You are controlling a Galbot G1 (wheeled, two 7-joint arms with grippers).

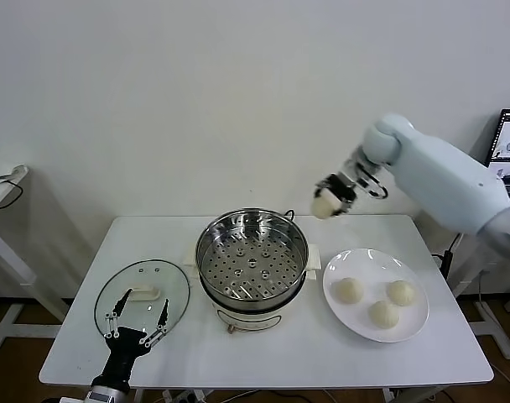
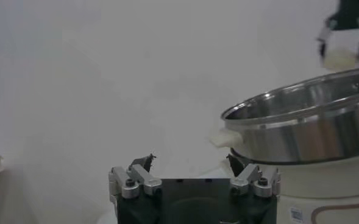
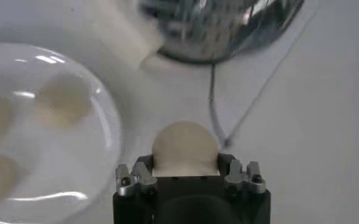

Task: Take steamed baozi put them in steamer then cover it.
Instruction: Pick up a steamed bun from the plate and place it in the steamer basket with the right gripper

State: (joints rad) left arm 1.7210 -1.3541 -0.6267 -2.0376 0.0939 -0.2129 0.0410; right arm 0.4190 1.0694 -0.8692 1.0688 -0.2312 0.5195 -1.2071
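My right gripper [image 1: 329, 201] is shut on one baozi [image 3: 184, 146] and holds it in the air beyond the back right rim of the steamer [image 1: 252, 260]. The shiny steel steamer stands mid-table with its perforated tray bare. Three more baozi [image 1: 348, 290] lie on a white plate [image 1: 414, 323] to the steamer's right. The glass cover [image 1: 137, 295] with its cream handle lies flat on the table to the steamer's left. My left gripper [image 1: 137, 323] is open and hovers over the near part of the cover. The steamer also shows in the left wrist view [image 2: 307, 125].
The white table [image 1: 263, 361] has bare room in front of the steamer and along the back edge. A thin cord [image 3: 252, 97] runs on the table behind the steamer. A monitor [image 1: 508, 143] stands at the far right.
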